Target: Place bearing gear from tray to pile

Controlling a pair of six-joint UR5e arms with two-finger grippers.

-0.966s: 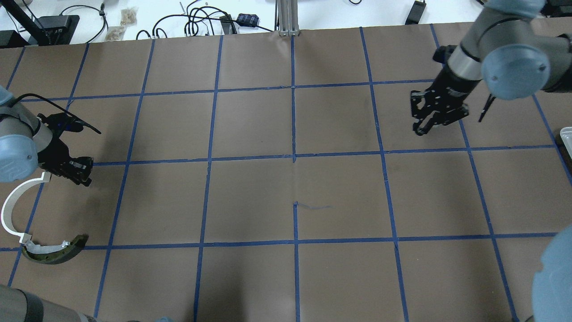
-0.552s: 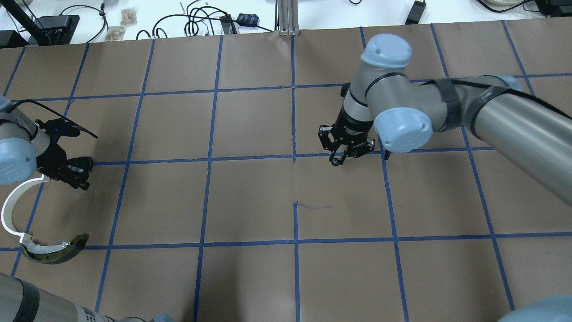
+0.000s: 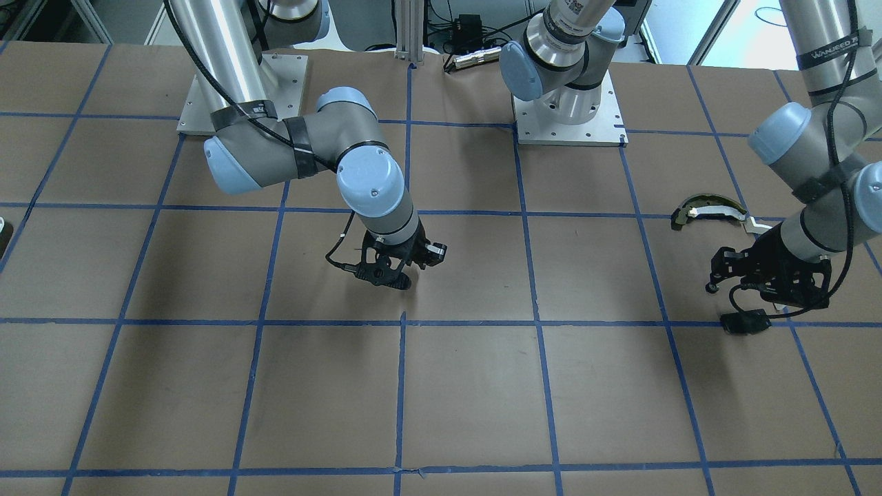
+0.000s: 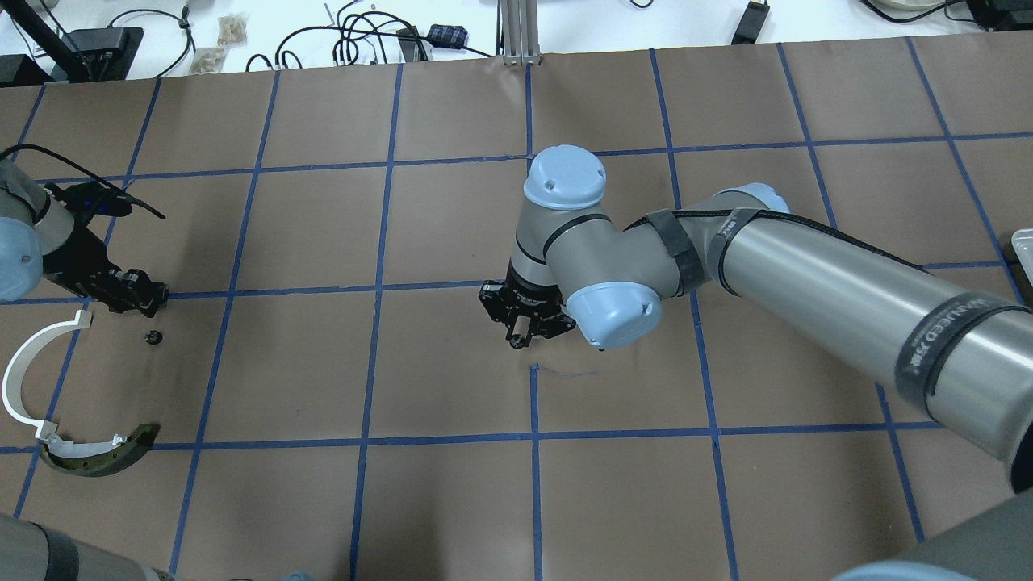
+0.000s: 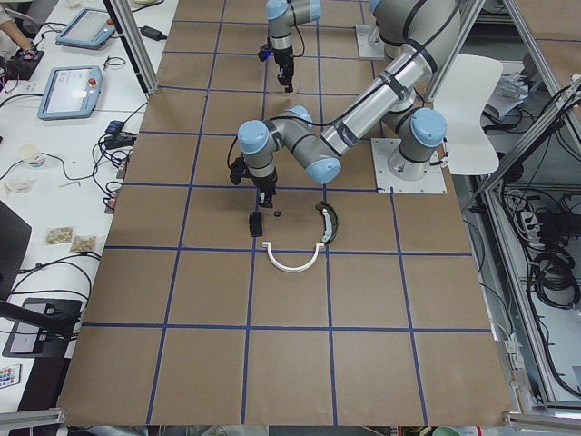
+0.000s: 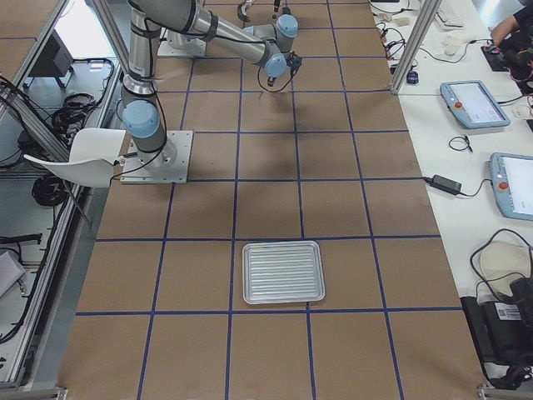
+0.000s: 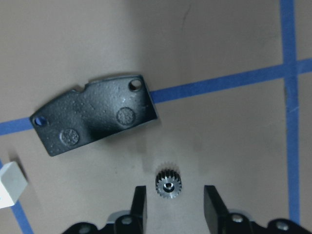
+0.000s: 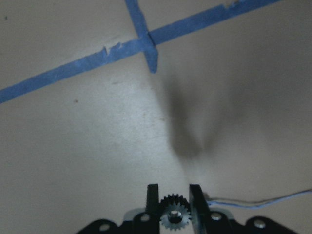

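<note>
Gear teeth show in the right wrist view: the bearing gear [image 8: 174,213] sits pinched between the two fingers of the right gripper [image 8: 174,191], which is clenched on it from both sides. In the overhead view this gripper [image 4: 524,327] hangs low over the brown paper [image 4: 452,500], well apart from the white arc [image 4: 7,386], out toward the middle of the table.

The tray [image 6: 283,272] lies far from the white arc, at the opposite end of the table. It is a flat metal pan and its ribbed floor shows in the exterior right view.

The pile is gathered around the white arc. An olive-edged piece [image 4: 101,460] meets one end of the arc. Near the arc's other end, but apart from it, a loose gear [image 4: 150,336] lies flat on the paper. A black plate [image 7: 92,119] with holes at its corners lies just beside that gear, across a blue tape line [image 7: 219,83], not touching it. A corner of the white arc shows at the left edge of the left wrist view.

The left gripper [image 7: 171,192] hangs over the loose gear with its fingers [image 7: 140,204] spread wide. There is a clear gap to the gear on each side, so the claw is released and grasps nothing.
</note>
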